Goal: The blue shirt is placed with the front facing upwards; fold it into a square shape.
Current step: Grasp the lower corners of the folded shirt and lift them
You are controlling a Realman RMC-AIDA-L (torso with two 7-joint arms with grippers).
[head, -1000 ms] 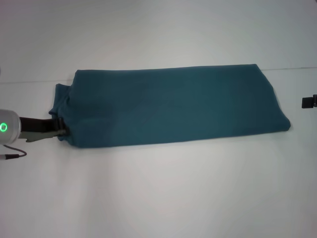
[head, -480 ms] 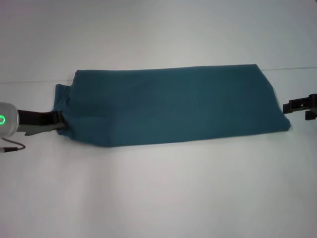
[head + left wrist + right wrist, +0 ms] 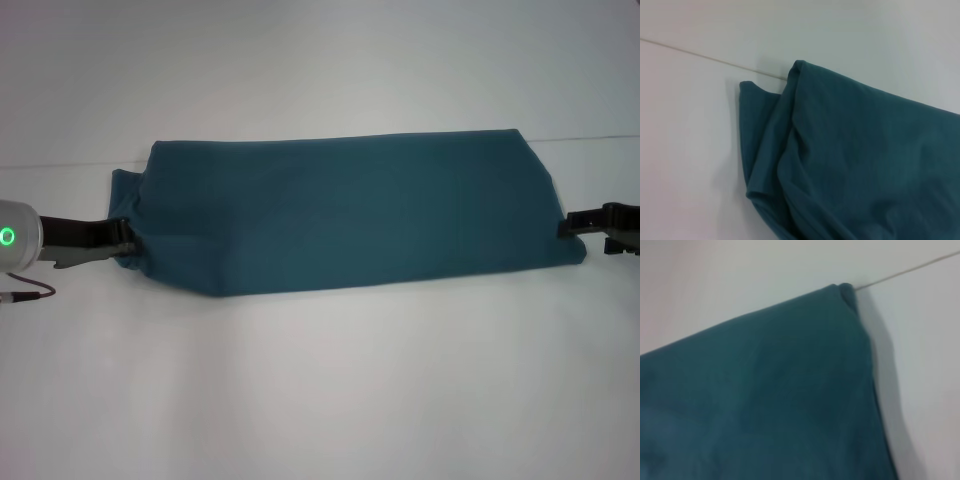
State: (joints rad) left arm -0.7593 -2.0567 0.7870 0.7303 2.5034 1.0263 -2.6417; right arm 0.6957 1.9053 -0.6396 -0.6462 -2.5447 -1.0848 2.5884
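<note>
Left gripper [image 3: 120, 243] touched the shirt [image 3: 350, 215], right gripper [image 3: 570, 224] too; left shut on cloth, right open. Soft, floppy cloth probably wanted pinching at end corners.

Shirt [image 3: 350, 215] on table [image 3: 320, 390], btwn L pincer [image 3: 125, 243] & R pincer [image 3: 572, 224]
</note>
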